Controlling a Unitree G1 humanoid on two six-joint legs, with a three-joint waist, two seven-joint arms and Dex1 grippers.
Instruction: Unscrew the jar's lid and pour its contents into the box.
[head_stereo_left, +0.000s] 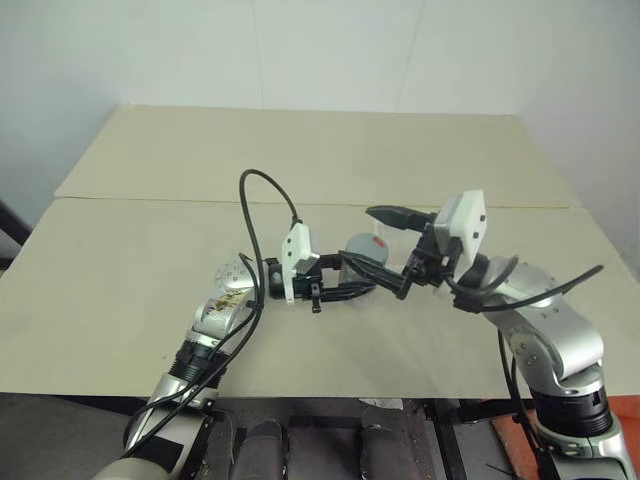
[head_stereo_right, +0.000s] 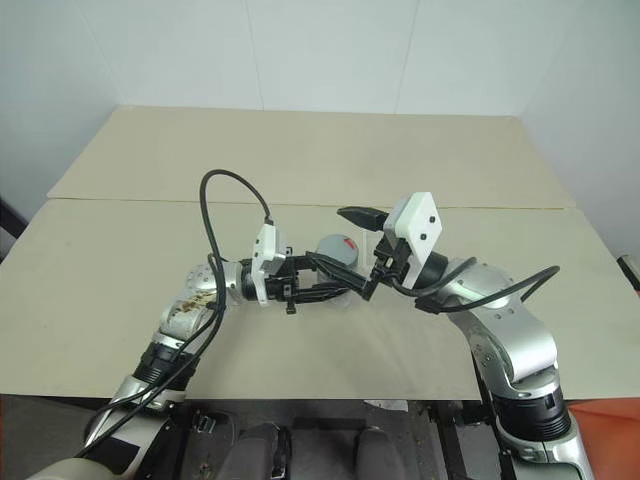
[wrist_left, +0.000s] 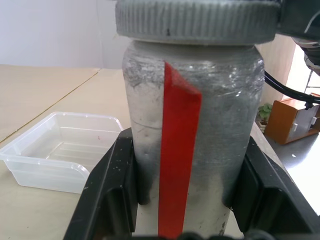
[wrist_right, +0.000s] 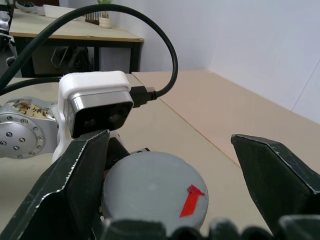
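The left hand (head_stereo_left: 345, 285) pinches the upright jar (wrist_left: 192, 135); the right hand (wrist_right: 165, 190), spread wide, straddles the lid (wrist_right: 155, 192) from the right, seemingly not yet touching

I read jar (wrist_left: 192, 150): dull scuffed silvery metal look, glossy red stripe | lid (wrist_right: 152, 192): matt grey, ribbed rim, red mark | box (wrist_left: 60, 150): clear glossy plastic | left gripper (wrist_left: 185, 200) fingers (wrist_left: 107, 195): black matt plastic, speckled | table (head_stereo_left: 150, 200): smooth matt beige | my arms: brushed silver metal
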